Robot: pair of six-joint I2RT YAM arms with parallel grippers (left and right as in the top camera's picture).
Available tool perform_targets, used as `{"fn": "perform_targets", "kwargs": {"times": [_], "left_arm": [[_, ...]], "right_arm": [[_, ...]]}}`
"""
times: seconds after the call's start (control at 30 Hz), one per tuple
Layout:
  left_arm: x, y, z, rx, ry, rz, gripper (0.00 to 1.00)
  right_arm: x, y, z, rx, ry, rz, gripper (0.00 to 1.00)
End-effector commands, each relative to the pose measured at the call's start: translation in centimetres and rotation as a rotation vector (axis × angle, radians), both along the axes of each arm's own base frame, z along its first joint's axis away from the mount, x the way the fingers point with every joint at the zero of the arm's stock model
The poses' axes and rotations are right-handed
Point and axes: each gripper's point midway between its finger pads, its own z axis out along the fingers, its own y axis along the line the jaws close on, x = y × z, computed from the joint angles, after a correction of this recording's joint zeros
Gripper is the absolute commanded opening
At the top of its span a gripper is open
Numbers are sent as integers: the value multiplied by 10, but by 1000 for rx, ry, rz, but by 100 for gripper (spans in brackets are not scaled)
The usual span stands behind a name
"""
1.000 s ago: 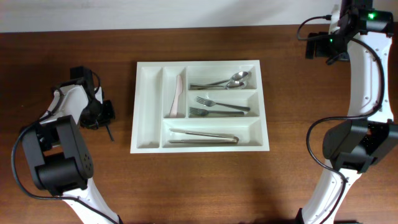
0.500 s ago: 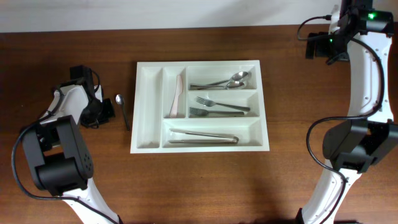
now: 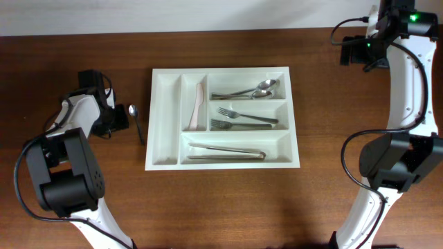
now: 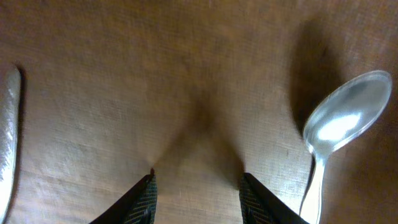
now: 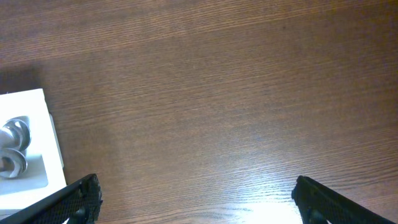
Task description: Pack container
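The container, a large white cutlery tray, lies mid-table. It holds two spoons, forks, tongs and a pale knife. A loose metal spoon lies on the wood just left of the tray. My left gripper sits beside that spoon. In the left wrist view my left gripper is open on bare wood, with the spoon to its right, outside the jaws. My right gripper hovers at the far right, and the right wrist view shows it wide open and empty.
The tray's leftmost narrow compartment holds nothing. A pale metallic strip shows at the left edge of the left wrist view; I cannot tell what it is. A tray corner lies left of the right gripper.
The left gripper, earlier shut on the spoon, set it down beside the tray, then opened and drew back slightly. The right arm has not moved.
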Motion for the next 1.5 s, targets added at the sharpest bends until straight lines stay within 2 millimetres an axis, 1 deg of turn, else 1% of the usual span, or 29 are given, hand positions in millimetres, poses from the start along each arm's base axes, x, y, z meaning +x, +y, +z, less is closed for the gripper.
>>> {"fn": "perform_targets", "kwargs": {"times": [0.0, 0.2, 0.3, 0.43, 0.47, 0.57, 0.63, 0.77, 0.97, 1.33, 1.4, 1.47], "left_arm": [[-14, -2, -32, -22, 64, -17, 46], [-2, 0, -28, -15, 24, -18, 46], [9, 1, -20, -18, -10, -20, 46], [31, -1, -3, -42, -80, -30, 47], [37, -2, 2, -48, -97, -33, 51], [54, -4, 18, -70, -153, -44, 53], [63, -6, 27, -82, -185, -51, 56], [78, -7, 42, -85, -237, -61, 56], [83, -12, 45, -85, -249, -75, 56], [87, -58, 45, -100, -245, -179, 56], [87, -61, 44, -94, -243, -186, 56], [86, -60, 44, -74, -236, -185, 55]], "right_arm": [[0, 0, -2, -5, 4, -12, 99], [0, 0, -2, -5, 4, -12, 99], [0, 0, -2, -5, 4, -12, 99], [0, 0, -2, -5, 4, -12, 99], [0, 0, -2, -5, 4, -12, 99], [0, 0, -2, -5, 4, -12, 99], [0, 0, -2, -5, 4, -12, 99], [0, 0, -2, -5, 4, -12, 99], [0, 0, -2, -5, 4, -12, 99], [0, 0, -2, -5, 4, -12, 99], [0, 0, -2, -5, 4, -12, 99], [0, 0, -2, -5, 4, -12, 99]]}}
